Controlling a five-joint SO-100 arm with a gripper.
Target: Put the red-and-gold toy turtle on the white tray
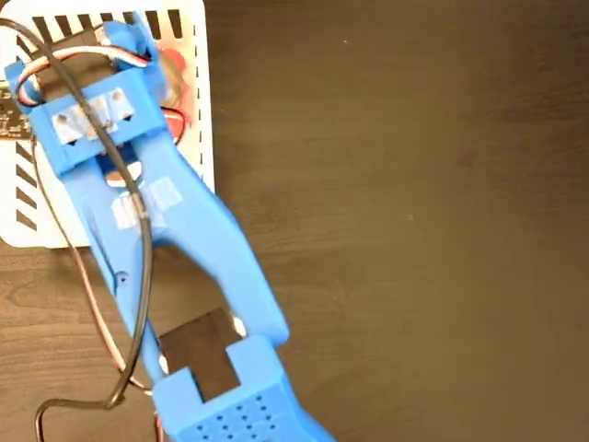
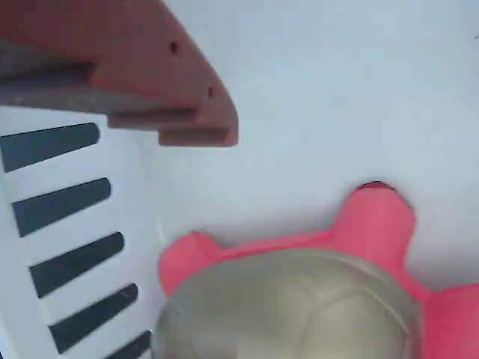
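The red-and-gold toy turtle (image 2: 299, 299) lies on the floor of the white tray (image 2: 337, 90), its gold shell up and its coral head toward the right in the wrist view. In the fixed view only red patches of the turtle (image 1: 177, 72) show beside the arm, inside the white tray (image 1: 55, 230) at the top left. My gripper (image 1: 83, 46) hovers over the tray, open and holding nothing. One finger (image 2: 150, 82) shows at the upper left of the wrist view, apart from the turtle. The other finger is out of that view.
The tray's slotted rim (image 2: 67, 239) runs along the left of the wrist view. The blue arm (image 1: 193, 249) crosses from the bottom toward the tray, with cables (image 1: 92, 304) trailing on its left. Dark wooden table (image 1: 414, 230) spreads to the right.
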